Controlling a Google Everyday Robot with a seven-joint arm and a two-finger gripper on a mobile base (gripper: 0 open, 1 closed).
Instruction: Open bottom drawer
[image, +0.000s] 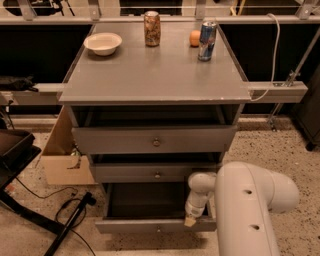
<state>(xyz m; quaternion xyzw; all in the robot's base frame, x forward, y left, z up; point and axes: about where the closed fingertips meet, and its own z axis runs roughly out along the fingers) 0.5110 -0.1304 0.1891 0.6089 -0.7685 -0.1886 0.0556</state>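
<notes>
The bottom drawer is the lowest of three grey drawers in the cabinet. It stands pulled out, its dark inside showing, with a small round knob at the centre of its slim front. My gripper hangs from the white arm at the right end of the drawer, its tip at the top edge of the drawer front. The middle drawer and the top drawer also stand slightly out.
On the cabinet top stand a white bowl, a brown can, a blue can and an orange. A cardboard box sits left of the cabinet. Cables and a dark stand lie on the floor at left.
</notes>
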